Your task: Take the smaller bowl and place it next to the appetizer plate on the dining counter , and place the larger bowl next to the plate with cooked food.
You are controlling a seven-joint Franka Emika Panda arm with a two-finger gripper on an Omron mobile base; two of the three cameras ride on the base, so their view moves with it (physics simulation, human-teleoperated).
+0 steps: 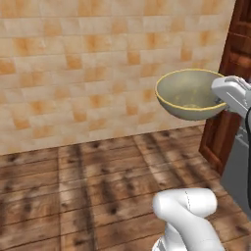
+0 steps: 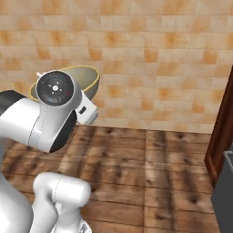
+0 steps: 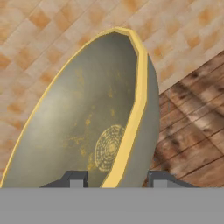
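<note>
The larger bowl (image 1: pixel 188 94) hung in the air at the upper right of the left base view, the gripper (image 3: pixel 114 180) pinching its yellow rim with one finger inside and one outside. With only that narrow edge held, a jolt while travelling could probably have let it swivel or slip down to the wooden floor (image 1: pixel 98 186).

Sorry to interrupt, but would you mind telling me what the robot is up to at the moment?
The white arm is carrying the larger bowl, the olive-beige one with the yellow rim. In the hand view the gripper is clamped on the rim, one finger inside the bowl and one outside. The bowl hangs in the air above the wooden floor, in front of the orange tiled wall. It has not yet been set down anywhere.
</note>
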